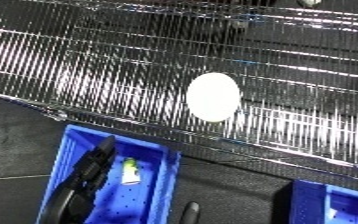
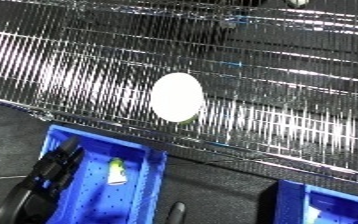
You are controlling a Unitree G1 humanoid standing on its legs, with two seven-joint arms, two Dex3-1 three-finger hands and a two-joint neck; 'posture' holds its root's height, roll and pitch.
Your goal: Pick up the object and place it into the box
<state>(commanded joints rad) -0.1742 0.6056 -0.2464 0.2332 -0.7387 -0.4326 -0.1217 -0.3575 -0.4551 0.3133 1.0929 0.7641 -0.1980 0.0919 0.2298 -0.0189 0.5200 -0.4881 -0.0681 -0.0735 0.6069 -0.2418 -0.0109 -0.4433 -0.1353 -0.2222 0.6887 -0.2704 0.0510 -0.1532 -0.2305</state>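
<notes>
A wire-grid shelf (image 1: pixel 87 65) is filling most of the scene, its chrome rods glaring under the light and running at a slant, with dark floor showing below its front edge. Under that edge a blue bin (image 1: pixel 162 175) is sitting at lower left, and the corner of a second blue bin (image 1: pixel 335 205) is showing at lower right. Inside the first bin a small pale bottle-like item (image 1: pixel 131 172) is lying beside the left hand (image 1: pixel 91 172).

That hand is reaching down into the bin from the lower left; it is showing as a dark shape, and I cannot tell whether its fingers are spread or curled. A dark tip (image 1: pixel 192 209) at the bottom edge may be the right hand, its state unreadable.

The object (image 1: pixel 213 97), a smooth white oval with its long axis roughly upright in view, is resting on the shelf, up and to the right of the left hand and well apart from it. Neither hand is clearly nearer.
</notes>
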